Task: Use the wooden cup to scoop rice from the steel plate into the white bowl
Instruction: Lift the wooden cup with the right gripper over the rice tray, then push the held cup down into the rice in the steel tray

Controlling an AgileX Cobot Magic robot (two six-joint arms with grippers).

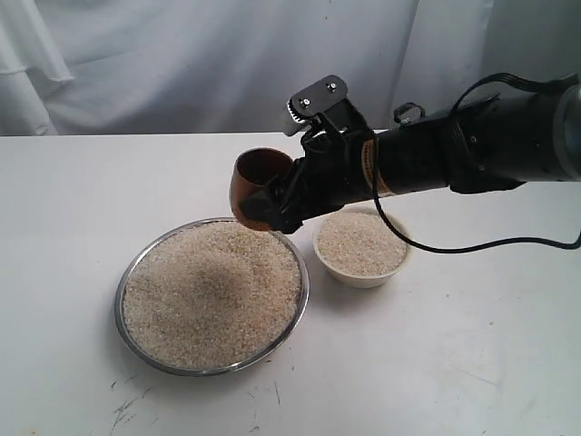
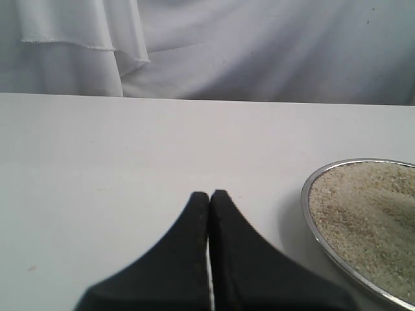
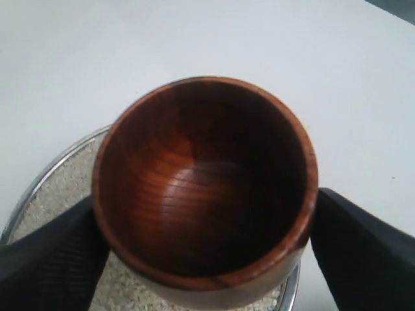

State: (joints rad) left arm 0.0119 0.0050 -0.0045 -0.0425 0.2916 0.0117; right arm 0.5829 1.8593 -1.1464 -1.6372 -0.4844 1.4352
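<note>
The steel plate (image 1: 121, 289) sits on the white table, heaped with rice (image 1: 211, 291). To its right stands the white bowl (image 1: 365, 278), also holding rice. My right gripper (image 1: 272, 202) is shut on the wooden cup (image 1: 250, 186), which hangs tilted just above the plate's far rim. In the right wrist view the cup (image 3: 204, 181) shows a dark, empty inside, with a black finger (image 3: 45, 259) on each side and the plate's rim (image 3: 39, 181) below. My left gripper (image 2: 209, 194) is shut on nothing, high over the table beside the plate (image 2: 306, 197). It is out of the exterior view.
A white cloth backdrop (image 1: 182, 64) hangs behind the table. A black cable (image 1: 481, 245) loops from the right arm down past the bowl's right side. Faint scuff marks (image 1: 127, 409) show on the table near the front edge.
</note>
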